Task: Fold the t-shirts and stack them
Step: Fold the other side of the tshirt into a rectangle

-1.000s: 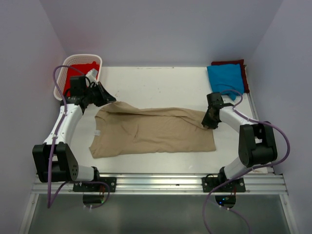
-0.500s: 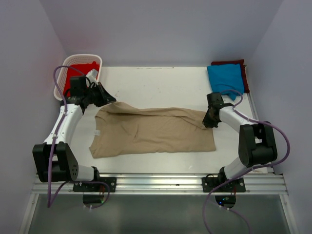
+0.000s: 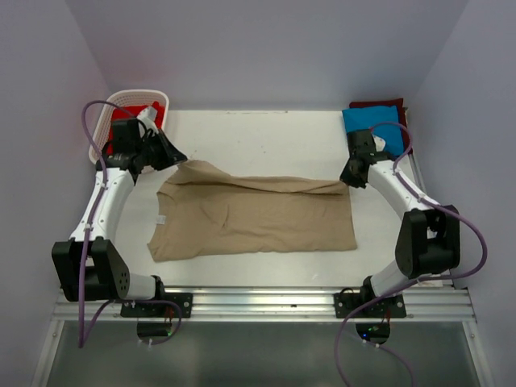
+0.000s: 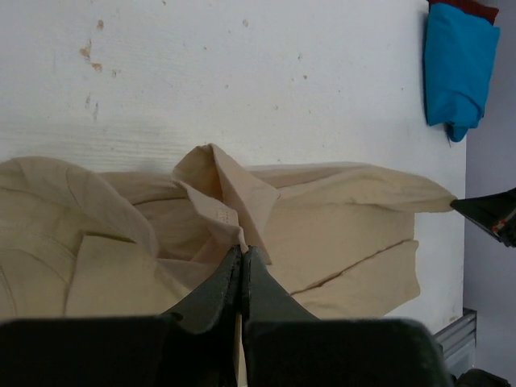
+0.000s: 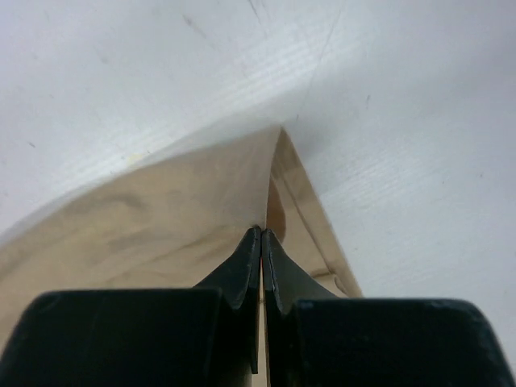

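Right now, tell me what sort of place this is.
Probably a lab robot test cell, not a home: plain walls box in a white table, with an aluminium mounting rail along its near edge.

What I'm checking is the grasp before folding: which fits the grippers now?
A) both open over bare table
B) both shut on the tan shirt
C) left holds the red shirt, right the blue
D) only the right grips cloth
B: the left gripper and right gripper each pinch the far edge of the tan t-shirt, one at each end.
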You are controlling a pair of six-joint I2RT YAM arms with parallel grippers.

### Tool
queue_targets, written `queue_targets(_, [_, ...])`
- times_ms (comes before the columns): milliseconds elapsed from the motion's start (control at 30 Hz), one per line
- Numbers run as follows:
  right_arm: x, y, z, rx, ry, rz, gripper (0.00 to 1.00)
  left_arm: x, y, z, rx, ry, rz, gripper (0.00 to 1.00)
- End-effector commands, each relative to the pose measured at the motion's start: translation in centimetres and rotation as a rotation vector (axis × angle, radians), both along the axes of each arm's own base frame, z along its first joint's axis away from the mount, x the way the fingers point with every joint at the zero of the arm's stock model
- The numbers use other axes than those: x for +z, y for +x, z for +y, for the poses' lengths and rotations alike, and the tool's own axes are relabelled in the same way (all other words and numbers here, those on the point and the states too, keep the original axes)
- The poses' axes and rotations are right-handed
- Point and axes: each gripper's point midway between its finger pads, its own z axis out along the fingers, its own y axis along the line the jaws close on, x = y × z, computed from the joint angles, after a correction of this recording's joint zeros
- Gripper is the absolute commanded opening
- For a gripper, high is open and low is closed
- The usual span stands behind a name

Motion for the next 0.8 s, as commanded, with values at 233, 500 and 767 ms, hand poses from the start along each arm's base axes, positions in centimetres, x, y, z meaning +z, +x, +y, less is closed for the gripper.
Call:
queue_targets(233, [3.2,3.7,-3.3,-0.073,-0.127,-0.047,0.0,4.8,1.9,3.8,0.128,0.131,-0.101,0.0])
queue_targets(500, [2.3,4.1,-5.0,-0.112,-0.154,-0.021,0.0,5.6,2.6,6.2,0.211,0.184,-0.098,0.0])
queue_targets(767, [2.9,3.6,-4.4,-0.09,-0.118,-0.046,0.0,6.3,1.7,5.1,0.166,0.126,-0.117,0.0])
